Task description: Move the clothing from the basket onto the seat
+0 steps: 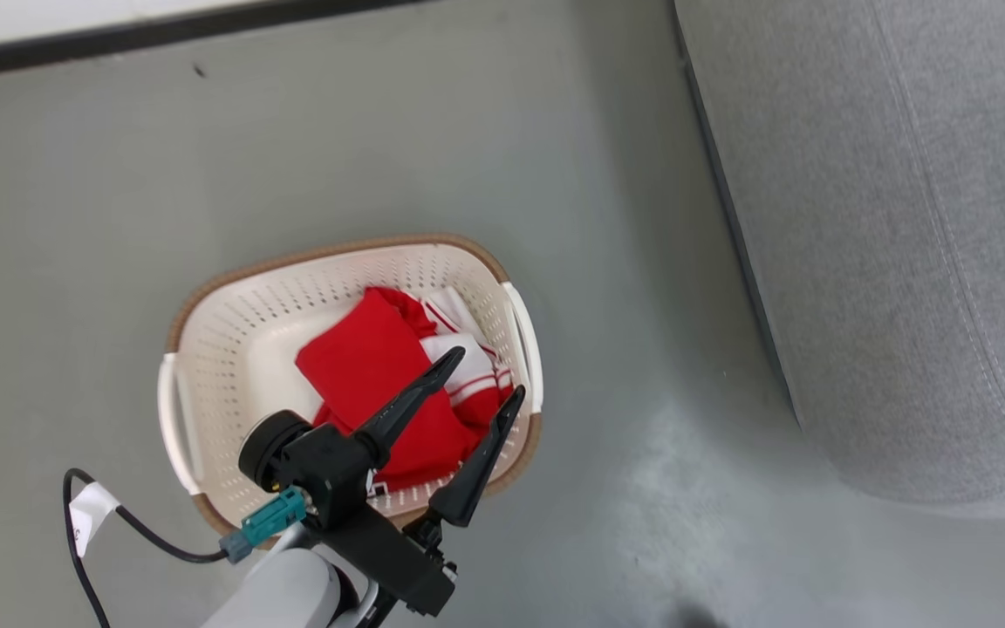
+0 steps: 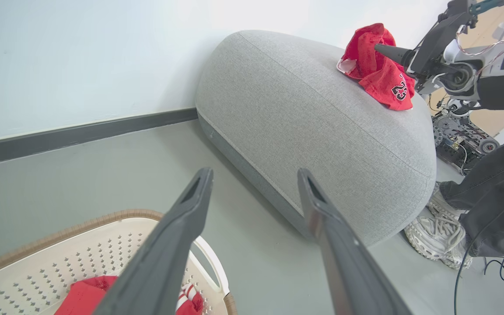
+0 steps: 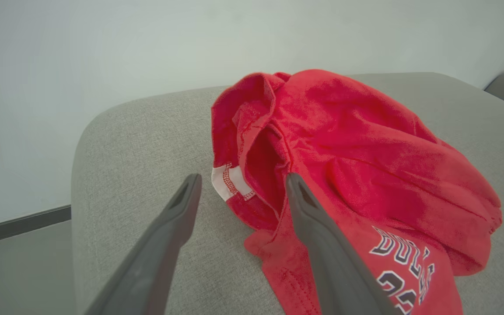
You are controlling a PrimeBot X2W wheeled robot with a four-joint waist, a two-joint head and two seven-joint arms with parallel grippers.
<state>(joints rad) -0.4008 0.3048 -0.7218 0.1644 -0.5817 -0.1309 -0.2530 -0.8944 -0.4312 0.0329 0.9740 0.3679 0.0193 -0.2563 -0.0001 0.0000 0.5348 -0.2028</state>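
Overhead, the left end effector [image 1: 487, 375] hangs with fingers spread wide and empty above the basket [image 1: 319, 253], where a red jersey [image 1: 363, 366] lies; the right end effector [image 3: 243, 176], likewise spread, points at the numbered jersey [image 3: 365, 153] crumpled on the grey seat [image 3: 147, 131]

The cream perforated basket [image 1: 232, 349] stands on the floor, left of the grey seat [image 1: 886, 218] and apart from it. A red jersey [image 1: 372, 366] with white striped trim lies bunched inside. A crumpled "23" jersey [image 3: 365, 144] rests on top of the seat.
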